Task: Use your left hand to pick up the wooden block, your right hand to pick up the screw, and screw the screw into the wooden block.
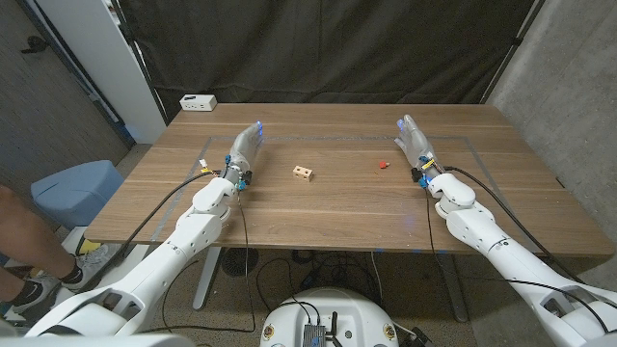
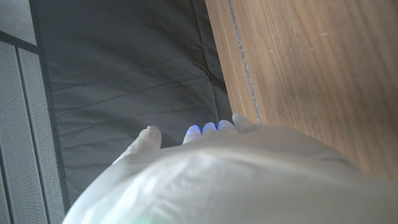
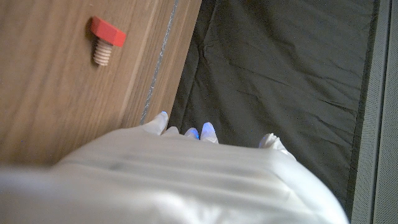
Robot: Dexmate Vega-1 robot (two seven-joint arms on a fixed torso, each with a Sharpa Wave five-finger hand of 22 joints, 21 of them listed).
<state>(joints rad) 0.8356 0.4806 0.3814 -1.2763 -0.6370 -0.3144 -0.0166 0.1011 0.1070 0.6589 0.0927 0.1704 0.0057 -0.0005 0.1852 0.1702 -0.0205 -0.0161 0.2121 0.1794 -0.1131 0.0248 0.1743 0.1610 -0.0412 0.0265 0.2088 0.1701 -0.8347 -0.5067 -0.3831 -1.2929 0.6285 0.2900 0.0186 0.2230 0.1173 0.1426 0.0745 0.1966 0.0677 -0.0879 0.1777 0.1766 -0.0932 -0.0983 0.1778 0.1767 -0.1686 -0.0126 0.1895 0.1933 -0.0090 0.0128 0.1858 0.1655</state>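
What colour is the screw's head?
Red, on a pale wooden threaded shank. The screw shows best in the right wrist view.

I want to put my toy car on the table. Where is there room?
Bare wood lies along the near edge of the table, and across the back beyond the block and screw. It is tighter in the middle, between the left hand and right hand.

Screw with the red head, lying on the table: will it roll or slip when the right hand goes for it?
The screw lies on its side; its round threaded shank may roll, though the flat-sided red head probably checks that. It looks small and light, so a nudge from the right hand may skid it across the smooth table.
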